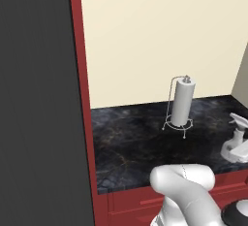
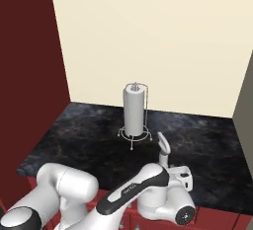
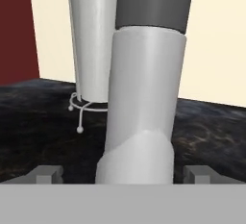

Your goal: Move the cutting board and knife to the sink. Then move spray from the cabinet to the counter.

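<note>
Two fingers (image 3: 124,175): spread wide, one on each side of the spray (image 3: 144,98)
Spray: stands on the tabletop (image 1: 131,142), at 4 o'clock from the paper-towel roll (image 1: 182,102)
Right base view: spray nozzle peeks above the arm

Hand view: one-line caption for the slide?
Spray bottle upright on the black counter between the open fingers, paper-towel roll on its wire stand behind.

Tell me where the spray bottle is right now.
The spray bottle stands upright on the black counter between the open gripper fingers, in front of the paper-towel roll; in the left base view it sits at the right edge.
</note>
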